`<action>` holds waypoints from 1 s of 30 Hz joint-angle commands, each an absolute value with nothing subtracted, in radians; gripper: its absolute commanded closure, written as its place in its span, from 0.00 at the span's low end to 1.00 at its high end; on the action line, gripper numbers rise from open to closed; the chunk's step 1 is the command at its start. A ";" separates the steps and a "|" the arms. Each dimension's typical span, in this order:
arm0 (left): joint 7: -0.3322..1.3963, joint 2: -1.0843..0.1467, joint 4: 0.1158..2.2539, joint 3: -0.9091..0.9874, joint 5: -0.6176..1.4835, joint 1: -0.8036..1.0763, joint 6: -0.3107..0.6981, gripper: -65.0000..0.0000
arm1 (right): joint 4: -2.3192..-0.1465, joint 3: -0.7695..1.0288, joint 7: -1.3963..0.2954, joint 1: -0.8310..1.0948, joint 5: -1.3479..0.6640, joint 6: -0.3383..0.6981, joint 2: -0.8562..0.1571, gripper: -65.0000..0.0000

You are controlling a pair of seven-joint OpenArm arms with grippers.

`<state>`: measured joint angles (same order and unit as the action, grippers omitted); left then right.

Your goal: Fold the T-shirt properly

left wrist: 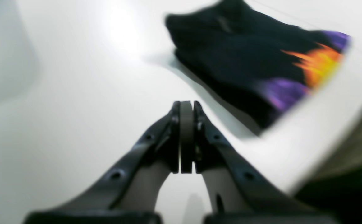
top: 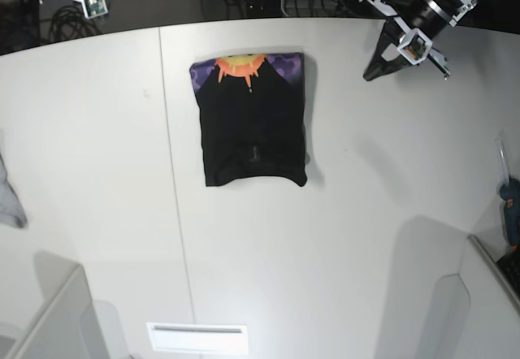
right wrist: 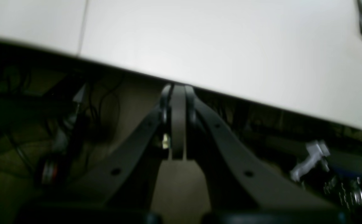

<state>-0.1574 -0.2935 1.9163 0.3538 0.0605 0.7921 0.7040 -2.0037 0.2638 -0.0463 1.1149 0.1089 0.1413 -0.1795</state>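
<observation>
T-shirt (top: 253, 121) folded; absent from right wrist view.

You've got a broad white table (top: 341, 213), with a folded black printed T-shirt (top: 253, 127) lying flat on it and a small light-grey cloth (top: 8, 201) at its edge.

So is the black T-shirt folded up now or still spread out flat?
Folded. The T-shirt lies as a compact rectangle on the table, no sleeves sticking out, with the orange and purple print showing along its far edge.
</observation>
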 commanded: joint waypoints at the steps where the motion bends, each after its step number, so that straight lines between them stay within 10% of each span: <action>1: -0.202 -0.300 1.916 0.366 0.082 0.826 0.698 1.00 | -2.018 0.268 -0.027 1.159 0.110 0.130 -0.208 1.00; 16: -0.740 -0.295 1.201 0.243 0.074 0.997 0.698 1.00 | -1.957 0.016 -0.312 1.247 0.110 0.125 -0.311 1.00; 30: -1.010 -0.372 0.285 -0.286 0.074 0.556 0.698 1.00 | -1.317 -0.101 -0.288 0.980 0.110 0.122 -0.131 1.00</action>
<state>-0.9878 -0.3546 0.2821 -0.2920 0.0727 0.5346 0.6880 -1.3056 -0.0975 -0.2855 0.9508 0.1120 0.1150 -0.1364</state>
